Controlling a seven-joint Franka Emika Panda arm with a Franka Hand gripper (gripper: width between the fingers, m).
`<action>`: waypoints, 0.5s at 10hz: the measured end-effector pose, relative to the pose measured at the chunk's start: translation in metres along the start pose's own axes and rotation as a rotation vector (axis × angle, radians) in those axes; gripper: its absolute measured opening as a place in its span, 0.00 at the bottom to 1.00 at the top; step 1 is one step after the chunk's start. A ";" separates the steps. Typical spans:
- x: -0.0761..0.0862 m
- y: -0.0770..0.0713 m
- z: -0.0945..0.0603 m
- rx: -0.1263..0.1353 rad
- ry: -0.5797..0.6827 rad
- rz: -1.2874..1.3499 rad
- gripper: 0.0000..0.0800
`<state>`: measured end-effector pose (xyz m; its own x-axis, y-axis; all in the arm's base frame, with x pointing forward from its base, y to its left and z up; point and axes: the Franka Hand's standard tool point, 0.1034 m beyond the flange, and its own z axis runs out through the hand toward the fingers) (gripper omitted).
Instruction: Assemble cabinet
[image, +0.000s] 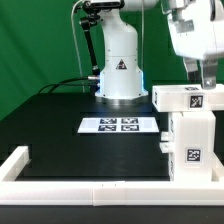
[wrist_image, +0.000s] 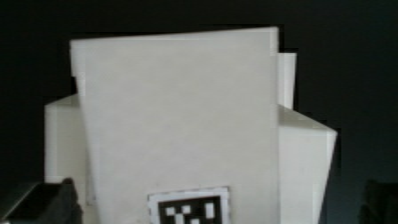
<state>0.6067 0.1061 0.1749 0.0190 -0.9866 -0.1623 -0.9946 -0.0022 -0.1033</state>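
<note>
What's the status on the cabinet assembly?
End effector low over the white plastic tagged cabinet stack, open. Stack upright at the exterior view's right. Flat white marker board apart from it; nothing in the way.

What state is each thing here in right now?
cabinet: standing upright at the exterior view's right, a white tagged part on top of it.
gripper: just above that top part; open.
marker board: lying flat on the table, nothing on it.
border rail: lying along the table's edge.
</note>
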 end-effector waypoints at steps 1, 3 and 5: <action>-0.002 -0.002 -0.010 0.009 -0.027 0.012 0.99; -0.003 -0.002 -0.011 0.012 -0.034 -0.032 1.00; -0.004 -0.002 -0.010 0.010 -0.028 -0.082 1.00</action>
<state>0.6077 0.1082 0.1858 0.1030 -0.9781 -0.1807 -0.9886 -0.0806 -0.1269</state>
